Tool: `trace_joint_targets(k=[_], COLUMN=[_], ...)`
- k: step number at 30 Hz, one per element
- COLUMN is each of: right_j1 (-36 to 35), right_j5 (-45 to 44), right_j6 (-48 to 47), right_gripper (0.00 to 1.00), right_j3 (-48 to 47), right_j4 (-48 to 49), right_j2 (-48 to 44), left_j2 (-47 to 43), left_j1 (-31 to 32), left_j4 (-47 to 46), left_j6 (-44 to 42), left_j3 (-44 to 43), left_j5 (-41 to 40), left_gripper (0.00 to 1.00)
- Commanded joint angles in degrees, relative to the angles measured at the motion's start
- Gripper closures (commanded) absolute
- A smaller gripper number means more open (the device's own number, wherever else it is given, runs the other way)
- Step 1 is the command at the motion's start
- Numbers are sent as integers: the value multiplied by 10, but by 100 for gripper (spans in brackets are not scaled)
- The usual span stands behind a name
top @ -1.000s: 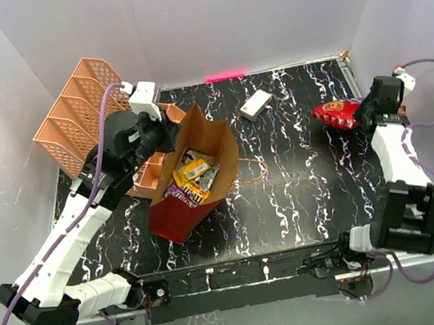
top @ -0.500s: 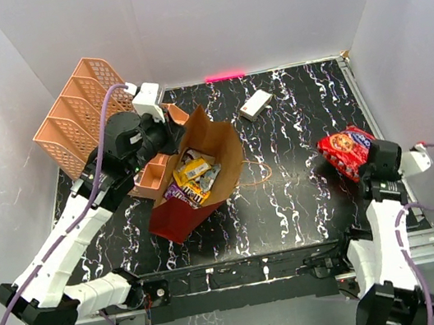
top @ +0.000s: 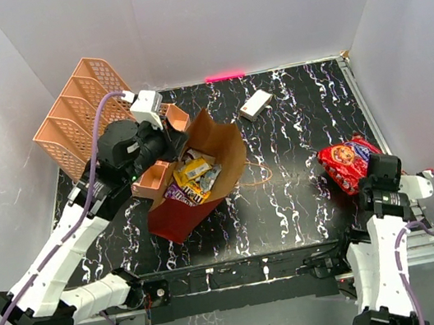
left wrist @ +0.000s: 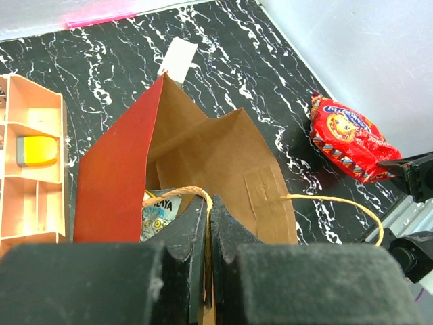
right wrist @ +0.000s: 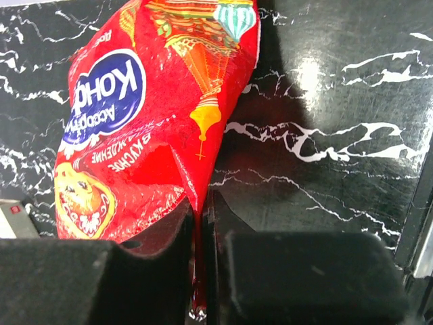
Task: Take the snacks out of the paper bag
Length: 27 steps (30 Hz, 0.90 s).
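The right pincer (right wrist: 201,203) is seen pressed together on a thin edge fold of the red cookie packet (right wrist: 135,115). The blue logo is turned up and the bulk of the packet is stretched away from the fingertips. Whether the packet's far end is touching the table (top: 290,200) cannot be told.

Further out, the packet is held well to the right of the paper bag (top: 184,214), close to the table's right edge and the right wall (top: 424,53). A broad strip of marbled surface is left between packet and bag.

At the bag, the left pincer (left wrist: 209,210) is clamped on a cord handle, with the cord pinched between the jaws. Another cord handle (left wrist: 338,201) is looped out to the right of the bag's mouth. Small wrappers (top: 194,176), yellow and dark, are seen inside the bag. A peach tray (top: 79,110) is set behind and left of the bag, and a white box (top: 256,104) is lying beyond the bag, toward the back.
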<state>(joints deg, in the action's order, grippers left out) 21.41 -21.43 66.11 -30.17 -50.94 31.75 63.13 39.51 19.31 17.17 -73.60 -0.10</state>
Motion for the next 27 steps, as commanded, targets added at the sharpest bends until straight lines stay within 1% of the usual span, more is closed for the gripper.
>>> trace_joint_targets(k=[1,2,5,7,8,10,11,15,17,18,19,21,22,24,27], right_j1=[-4,-4,-4,-4,-4,-4,-4,-21,-42,-54,-69,-106,-119,-140,-149], right_j5=[21,24,20,20,27,40,50,92,129,165,197,279,317,409,500], right_j6=[23,19,16,17,12,6,-6,-128,-209,-253,-289,-365,-385,-407,-438], right_gripper=[87,84,68,53,47,42,38,26,14,10,2,0,1,1,1], right_j3=[-23,-26,-41,-53,-57,-72,-82,-118,-126,-127,-128,-136,-137,-131,-159], right_j4=[-33,-35,-54,-69,-69,-76,-74,-9,53,87,110,138,148,177,171], right_j2=[-45,-56,-100,-126,-133,-137,-136,-138,-140,-136,-129,-115,-111,-98,-42], left_j2=[-34,-36,-42,-45,-47,-49,-47,-29,-20,-16,-12,-3,0,6,19], left_j1=[6,9,13,14,14,14,14,13,13,14,14,14,14,14,14], left_j4=[-17,-17,-15,-11,-12,-14,-16,-15,-19,-19,-17,-11,-10,-7,-1], left_j6=[13,15,17,21,22,24,24,26,26,26,26,26,23,16,6], left_j3=[6,7,10,11,13,18,21,12,9,5,0,-11,-15,-23,-40], left_j5=[16,13,5,-1,-3,-8,-11,-34,-46,-52,-59,-69,-73,-80,-81], left_gripper=[100,100,100,100,100,99,99,100,100,100,100,100,100,100,100])
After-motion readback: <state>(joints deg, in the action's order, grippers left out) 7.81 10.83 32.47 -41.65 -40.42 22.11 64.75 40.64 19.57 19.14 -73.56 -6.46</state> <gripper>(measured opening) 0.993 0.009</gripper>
